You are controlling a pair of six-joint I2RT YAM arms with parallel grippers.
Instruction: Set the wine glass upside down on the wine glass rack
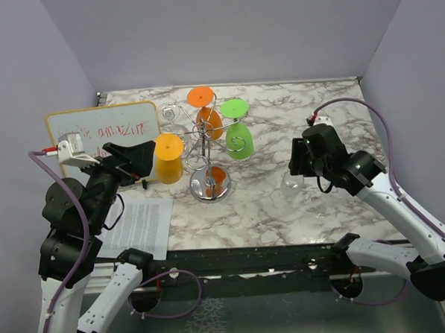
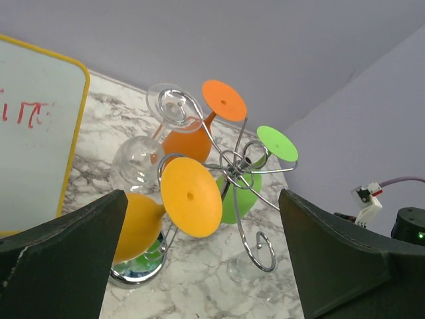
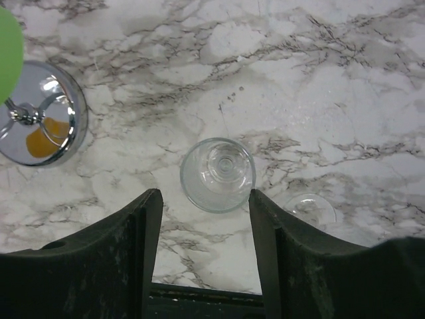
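On marble surface (image 1: 243,210), centre: one wine glass rack (image 1: 200,188), chrome wire, round mirrored base, thin post, curled arms on top. Hung on it, foot up: four glasses. Three coloured: one orange glass (image 1: 201,97) at rear, one green glass (image 1: 238,142) on right side, one yellow glass (image 1: 168,147) on left side. One clear hung glass (image 2: 136,161) as well, best seen from left wrist, just beside yellow one.

Off rack: one clear wine glass (image 3: 218,174), standing on bare surface to right of rack base, well apart from it. From straight above, only a ring with smaller rings inside; which end up, cannot tell.

Two arms, two pincers. Right pincer (image 3: 204,196) spread open over wine glass, one finger either side in wrist view, no touch visible. Left pincer (image 2: 202,198) spread wide, holding nothing, facing rack from left, near yellow glass.

Left of rack: one whiteboard (image 1: 101,128), yellow-edged, red scrawl, unreadable. One printed sheet (image 1: 140,224) at near left edge of surface.
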